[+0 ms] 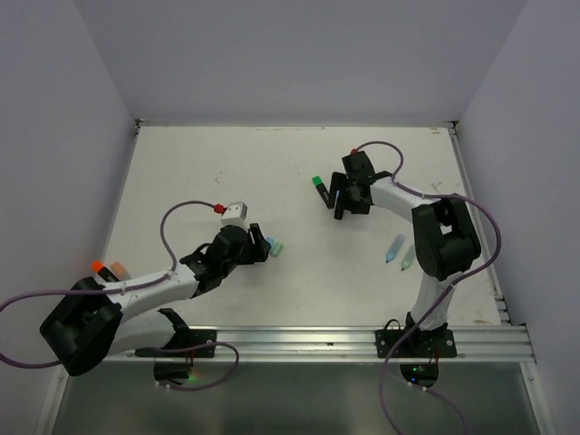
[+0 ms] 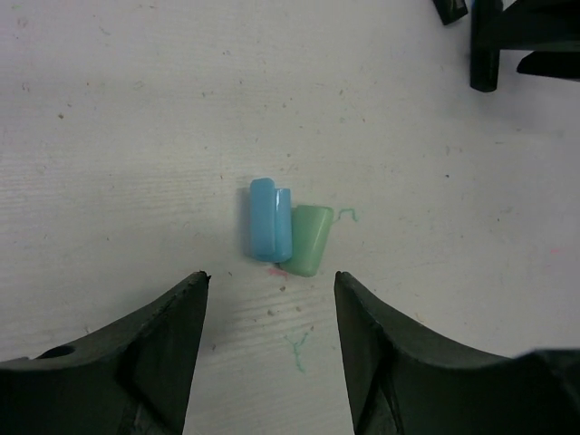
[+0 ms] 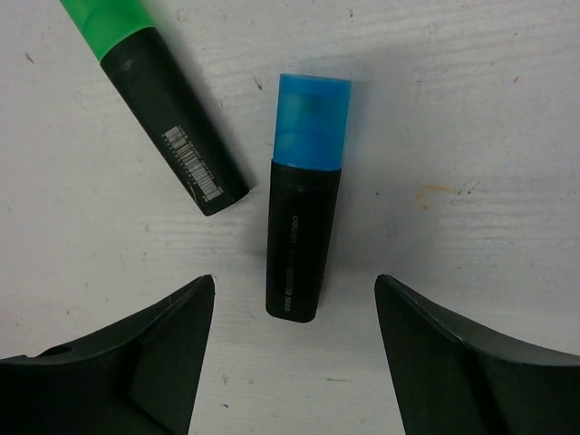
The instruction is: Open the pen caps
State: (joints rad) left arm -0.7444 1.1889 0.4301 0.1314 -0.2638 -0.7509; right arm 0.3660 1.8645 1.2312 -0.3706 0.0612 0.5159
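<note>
The light blue cap (image 2: 270, 220) and mint cap (image 2: 306, 239) lie touching at frame centre, apparently set aside as finished. Below them the left gripper (image 2: 270, 277) is part open and holds nothing. The blue cap (image 3: 313, 120) is seated on its marker (image 3: 294, 240) at centre, straddled for grasping by the wide-open, empty right gripper (image 3: 294, 283).

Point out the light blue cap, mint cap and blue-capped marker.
Light blue plastic cap (image 2: 270, 220): left wrist view, side.
Mint plastic cap (image 2: 307, 239): left wrist view, side.
Blue-capped black marker (image 3: 301, 240): right wrist view, barrel.

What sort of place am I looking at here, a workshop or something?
Probably a robot test booth in a lab: a white table closed in by plain walls, two arms bolted to a metal rail, and highlighter pens and loose caps laid out.
</note>
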